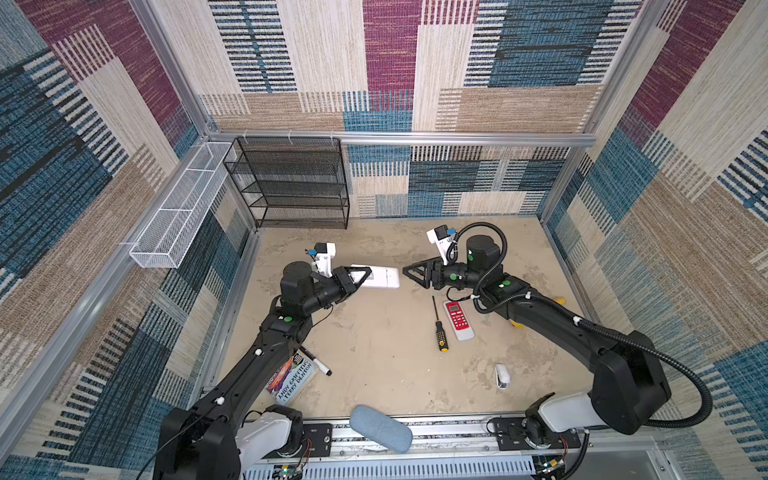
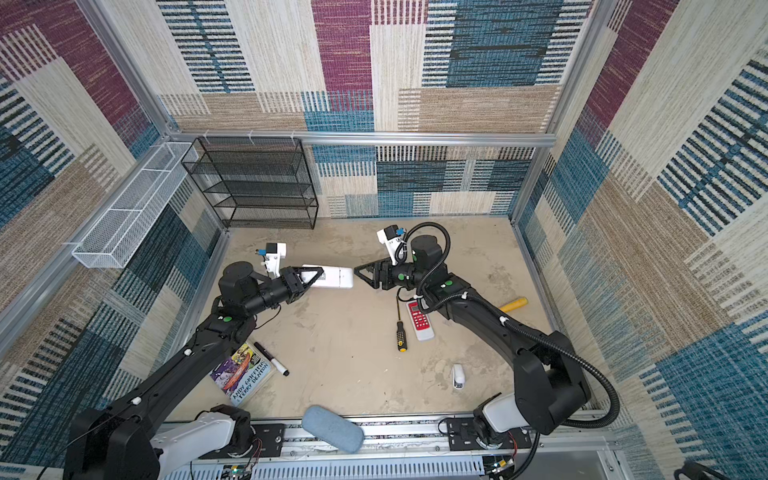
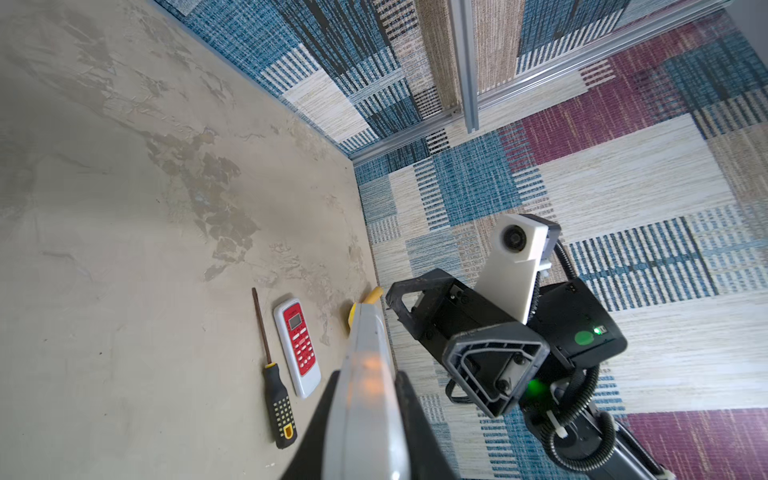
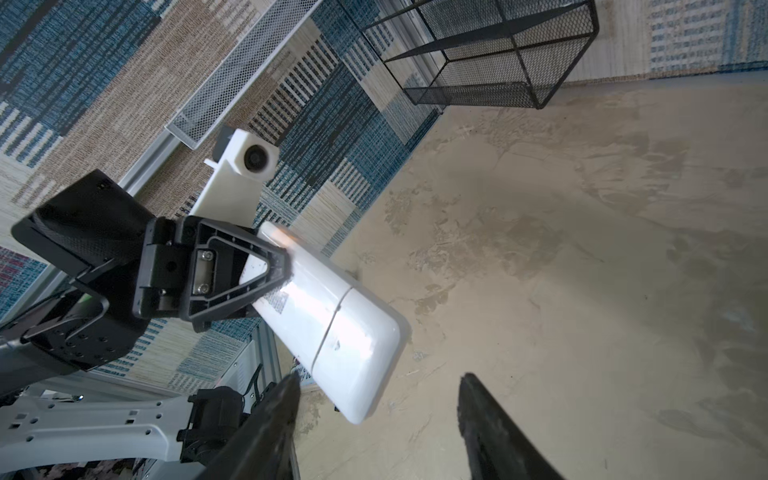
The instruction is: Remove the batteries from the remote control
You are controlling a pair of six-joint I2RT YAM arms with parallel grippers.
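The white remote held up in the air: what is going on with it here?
The left gripper is shut on one end of the white remote and holds it above the table. The right gripper faces the free end with its jaws open, close to it but not touching. The back cover looks closed, so it seems no battery is out yet. A red remote and a screwdriver lie on the table, untouched.

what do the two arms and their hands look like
The left arm and right arm are black with white base segments and green dots at the joints. The left hand and right hand have black open-framed triangular fingers; a white camera mount sits above each. A ribbed black cable conduit loops along the right arm only.
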